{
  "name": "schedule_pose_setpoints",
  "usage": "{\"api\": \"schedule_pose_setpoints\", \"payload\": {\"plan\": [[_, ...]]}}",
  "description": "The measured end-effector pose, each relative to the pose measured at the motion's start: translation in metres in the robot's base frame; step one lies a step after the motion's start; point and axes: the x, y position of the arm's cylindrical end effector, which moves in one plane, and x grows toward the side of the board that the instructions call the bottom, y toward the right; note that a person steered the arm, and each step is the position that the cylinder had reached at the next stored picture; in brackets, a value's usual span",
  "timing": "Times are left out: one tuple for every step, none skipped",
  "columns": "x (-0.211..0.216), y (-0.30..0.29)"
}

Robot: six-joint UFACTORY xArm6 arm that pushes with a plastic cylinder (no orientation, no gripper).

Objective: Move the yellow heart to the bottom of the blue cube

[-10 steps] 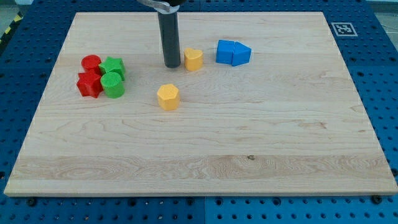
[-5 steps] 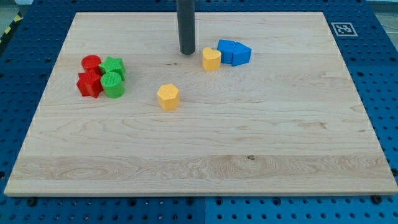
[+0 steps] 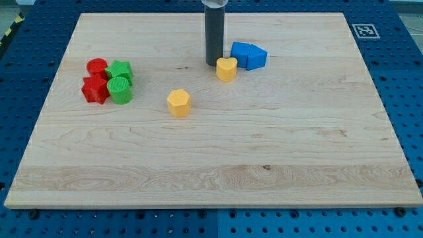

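The yellow heart [image 3: 227, 68] lies on the wooden board [image 3: 297, 132], just below and left of the blue cube [image 3: 242, 54], close to it. A second blue block [image 3: 257, 58], wedge-like, touches the cube's right side. My tip [image 3: 213, 63] stands right at the heart's upper left edge, touching or almost touching it, and left of the blue cube.
A yellow hexagonal block [image 3: 178, 102] lies lower left of the heart. At the view's left sits a cluster: a red cylinder [image 3: 97, 67], a red star-like block [image 3: 95, 89], a green star-like block [image 3: 121, 70] and a green cylinder [image 3: 119, 89].
My tip has moved to the right along the upper board. The yellow heart has slid right and slightly down, from well left of the blue cube to just below its left corner.
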Motion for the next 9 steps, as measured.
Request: {"api": "schedule_pose_setpoints", "payload": {"plan": [[0.022,-0.026],[0.037,-0.039],[0.041,-0.01],[0.041,-0.008],[0.041,-0.003],[0.038,-0.003],[0.036,-0.003],[0.022,-0.003],[0.031,-0.003]]}}
